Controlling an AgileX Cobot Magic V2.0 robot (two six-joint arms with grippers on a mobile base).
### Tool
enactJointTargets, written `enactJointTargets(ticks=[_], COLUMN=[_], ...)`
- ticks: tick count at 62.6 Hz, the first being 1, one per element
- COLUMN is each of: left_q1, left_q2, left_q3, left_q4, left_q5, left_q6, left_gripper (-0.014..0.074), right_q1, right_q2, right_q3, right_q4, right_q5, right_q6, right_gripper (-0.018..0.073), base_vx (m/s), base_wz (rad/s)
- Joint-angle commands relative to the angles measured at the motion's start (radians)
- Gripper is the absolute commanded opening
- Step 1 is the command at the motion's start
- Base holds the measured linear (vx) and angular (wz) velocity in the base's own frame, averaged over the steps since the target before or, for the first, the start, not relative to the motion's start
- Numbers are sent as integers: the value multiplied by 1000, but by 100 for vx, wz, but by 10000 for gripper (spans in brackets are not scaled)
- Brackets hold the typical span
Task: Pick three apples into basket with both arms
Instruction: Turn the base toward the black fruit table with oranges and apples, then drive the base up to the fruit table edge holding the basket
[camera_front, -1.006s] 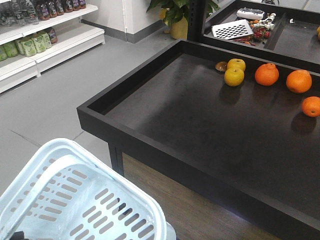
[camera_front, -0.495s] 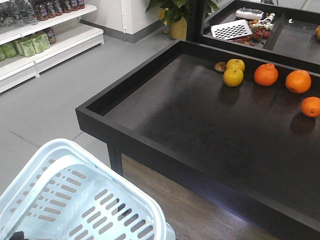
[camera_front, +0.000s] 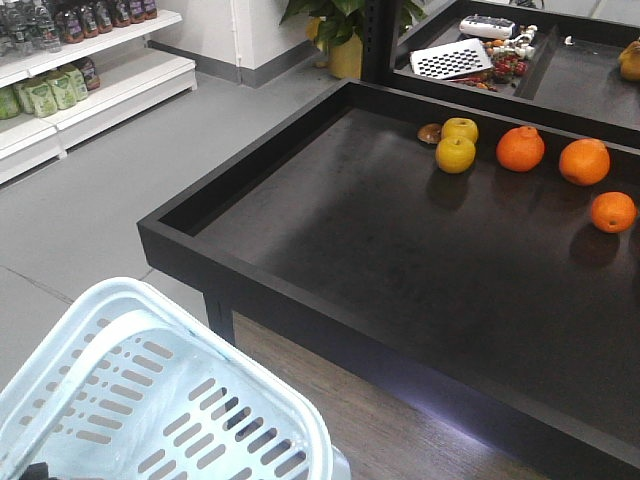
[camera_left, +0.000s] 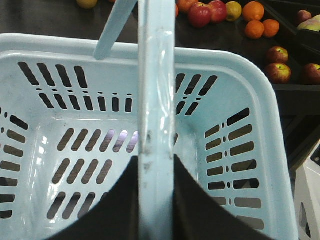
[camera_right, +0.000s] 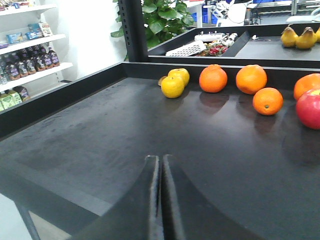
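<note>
My left gripper (camera_left: 156, 156) is shut on the raised handle (camera_left: 156, 75) of the pale blue basket (camera_left: 240, 150), which hangs empty below it. In the front view the basket (camera_front: 110, 292) fills the lower left, beside the black table's corner. Beyond the basket's far rim lie red apples (camera_left: 200, 14); dark red ones with yellowish patches (camera_left: 279, 73) lie further right. My right gripper (camera_right: 160, 158) is shut with nothing in it, low over the bare near part of the black table (camera_right: 100, 135). One red apple (camera_right: 309, 107) shows at the right edge of that view.
Two yellow apples (camera_front: 456, 153) and several oranges (camera_front: 520, 148) lie at the back of the rimmed table (camera_front: 250, 290). A second bin behind holds a grater (camera_front: 450, 60). Shelves of bottles (camera_front: 60, 90) line the left wall, across grey floor. A potted plant (camera_front: 345, 50) stands behind.
In the front view the table and its fruit have slid left, and the shelves too. The basket holds its place in the frame.
</note>
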Motion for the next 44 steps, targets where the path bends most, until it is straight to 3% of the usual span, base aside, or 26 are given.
enactJointTargets(ticks=[1, 44], left_q1=[-4, -4], left_q2=[6, 6], left_q3=[-32, -32], left_q4=[-47, -47], left_q5=[-81, -81], left_q6=[-5, -5], left_gripper=[-7, -7], right_q1=[-3, -3], right_q2=[-2, -2], right_q3=[11, 11], right_q4=[-6, -6], right_q5=[-75, -75], right_q6=[-7, -7], right_gripper=[-4, -4], base_vx=[3, 6], base_wz=[-9, -15])
